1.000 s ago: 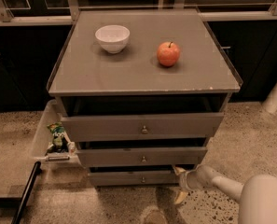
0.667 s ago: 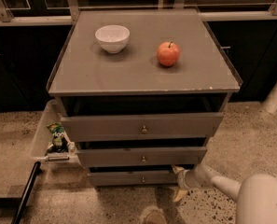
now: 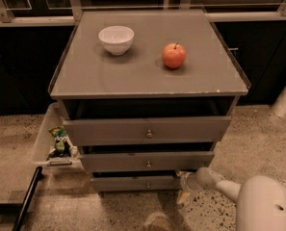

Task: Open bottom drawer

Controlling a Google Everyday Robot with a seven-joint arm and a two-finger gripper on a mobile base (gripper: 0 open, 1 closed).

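The grey cabinet has three drawers, each with a small round metal knob. The bottom drawer (image 3: 133, 183) is the slim lowest front panel, just above the floor. My gripper (image 3: 185, 187) is at the bottom drawer's right end, low by the floor, with my white arm (image 3: 258, 201) reaching in from the lower right. The top drawer (image 3: 147, 130) and the middle drawer (image 3: 147, 161) both stand slightly out from the cabinet.
A white bowl (image 3: 116, 39) and a red apple (image 3: 174, 55) sit on the cabinet top (image 3: 133, 76). A clear bin (image 3: 46, 143) with a snack packet (image 3: 60, 141) stands left of the cabinet. A dark bar (image 3: 27, 198) lies on the speckled floor at lower left.
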